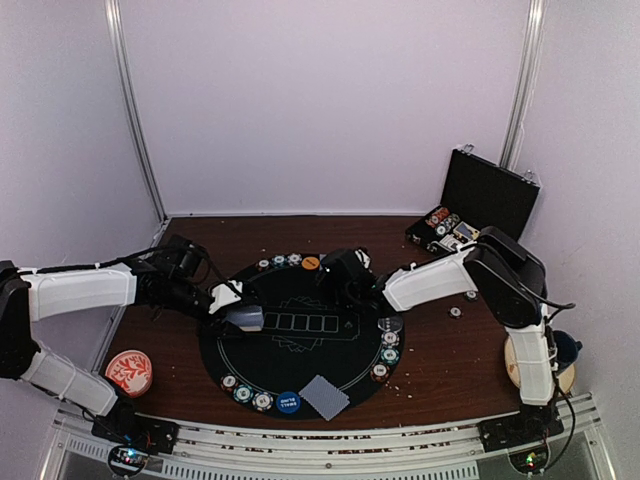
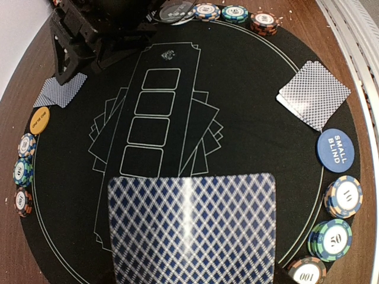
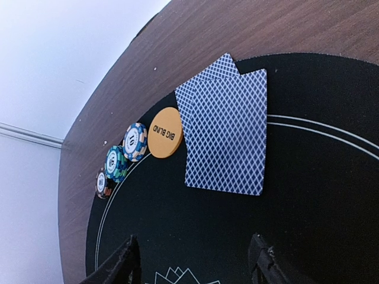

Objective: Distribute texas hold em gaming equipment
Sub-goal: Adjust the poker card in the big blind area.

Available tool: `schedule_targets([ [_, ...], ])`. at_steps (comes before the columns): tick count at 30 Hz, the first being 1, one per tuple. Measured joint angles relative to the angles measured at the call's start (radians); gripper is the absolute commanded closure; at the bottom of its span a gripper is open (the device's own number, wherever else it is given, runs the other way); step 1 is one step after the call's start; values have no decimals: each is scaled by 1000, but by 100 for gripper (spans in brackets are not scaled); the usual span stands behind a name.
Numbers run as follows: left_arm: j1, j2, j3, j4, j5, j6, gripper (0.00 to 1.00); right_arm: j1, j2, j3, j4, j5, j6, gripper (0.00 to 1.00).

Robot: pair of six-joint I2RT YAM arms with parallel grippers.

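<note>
Top external: left pincer [image 1: 237, 308] tight on card stack [image 1: 250, 320]; right pincer [image 1: 338, 272] wide; case [image 1: 490, 195] behind.

Top external: mounted high behind the arm bases, tilted down and forward. Far enough back to take in the whole mat [image 1: 300, 355], both arms and the surface [image 1: 450, 360].

Left wrist: close above the mat, facing across it toward the right gripper [image 2: 89, 65]. Deck [image 2: 192, 228] fills the lower frame.

Right wrist: low and very near the mat, facing its rim and the wall.

Shared by all three: orange disc [image 3: 164, 141]. Shared by both wrist views: card pair [image 3: 228, 133] and chips [image 3: 118, 163] by the disc.
</note>
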Motion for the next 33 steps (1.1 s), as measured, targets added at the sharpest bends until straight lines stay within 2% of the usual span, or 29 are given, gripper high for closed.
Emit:
schedule_targets([
  [19, 0, -5, 0, 0, 0, 0, 87, -6, 113, 175, -135, 63, -3, 33],
  [33, 0, -5, 0, 0, -1, 0, 87, -64, 130, 186, -108, 69, -14, 32],
])
